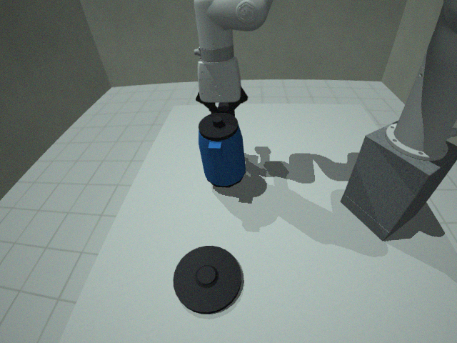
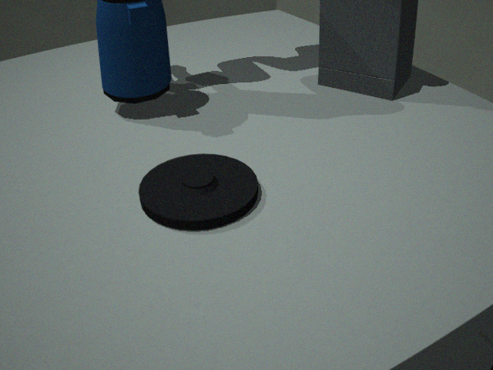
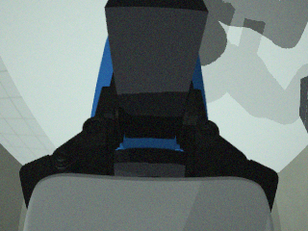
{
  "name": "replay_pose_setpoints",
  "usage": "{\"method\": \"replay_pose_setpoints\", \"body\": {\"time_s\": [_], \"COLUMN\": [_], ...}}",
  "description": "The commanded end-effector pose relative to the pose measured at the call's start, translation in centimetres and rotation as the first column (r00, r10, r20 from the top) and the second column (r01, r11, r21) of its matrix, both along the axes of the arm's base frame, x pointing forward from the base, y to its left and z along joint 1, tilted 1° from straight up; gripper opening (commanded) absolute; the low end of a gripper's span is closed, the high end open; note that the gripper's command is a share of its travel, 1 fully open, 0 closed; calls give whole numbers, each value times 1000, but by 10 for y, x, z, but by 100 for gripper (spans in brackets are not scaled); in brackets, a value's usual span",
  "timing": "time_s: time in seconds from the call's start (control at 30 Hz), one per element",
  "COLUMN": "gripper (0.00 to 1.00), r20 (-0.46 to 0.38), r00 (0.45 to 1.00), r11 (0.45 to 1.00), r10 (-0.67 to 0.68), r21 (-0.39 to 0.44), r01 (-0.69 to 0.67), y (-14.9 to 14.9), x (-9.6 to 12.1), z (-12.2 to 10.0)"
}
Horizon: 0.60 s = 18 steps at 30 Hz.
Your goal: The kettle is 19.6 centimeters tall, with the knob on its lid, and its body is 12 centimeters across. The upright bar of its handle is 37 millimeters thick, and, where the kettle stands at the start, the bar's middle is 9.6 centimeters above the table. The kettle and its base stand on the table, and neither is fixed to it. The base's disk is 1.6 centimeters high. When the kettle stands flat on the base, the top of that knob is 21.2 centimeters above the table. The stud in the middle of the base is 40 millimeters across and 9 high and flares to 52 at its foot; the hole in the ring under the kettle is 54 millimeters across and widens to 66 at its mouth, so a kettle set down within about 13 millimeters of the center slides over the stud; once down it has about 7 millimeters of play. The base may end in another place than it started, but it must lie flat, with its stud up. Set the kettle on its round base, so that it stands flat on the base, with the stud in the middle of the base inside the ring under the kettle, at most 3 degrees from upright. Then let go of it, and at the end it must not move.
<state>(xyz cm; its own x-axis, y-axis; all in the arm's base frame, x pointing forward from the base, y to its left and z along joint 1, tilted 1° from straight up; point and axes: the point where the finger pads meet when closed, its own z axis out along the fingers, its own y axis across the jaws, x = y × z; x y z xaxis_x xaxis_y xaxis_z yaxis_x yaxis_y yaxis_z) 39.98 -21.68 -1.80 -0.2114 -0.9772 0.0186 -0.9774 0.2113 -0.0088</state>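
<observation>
— Pale table carried what?

— Blue kettle hung above it, well behind the base; the gripper was clamped on its handle, behind the lid.

— Which step?

— Carrying, I think. Next, bring it over the stud, then lower upright.

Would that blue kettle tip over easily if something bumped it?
Probably somewhat: the blue kettle is taller than it is wide. It looks rigid, not floppy. Held by the gripper from its rear side, it already hangs slightly tilted.
</observation>
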Motion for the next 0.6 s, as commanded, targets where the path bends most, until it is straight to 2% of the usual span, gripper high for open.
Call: {"method": "replay_pose_setpoints", "body": {"time_s": [0.0,0.57], "gripper": [0,0], "r20": [5,5], "r00": [1000,1000], "r11": [1000,1000], "r10": [1,1], "r21": [-3,-3], "r01": [-1,-1], "y": [2,6], "x": [3,4], "z": [5,10]}}
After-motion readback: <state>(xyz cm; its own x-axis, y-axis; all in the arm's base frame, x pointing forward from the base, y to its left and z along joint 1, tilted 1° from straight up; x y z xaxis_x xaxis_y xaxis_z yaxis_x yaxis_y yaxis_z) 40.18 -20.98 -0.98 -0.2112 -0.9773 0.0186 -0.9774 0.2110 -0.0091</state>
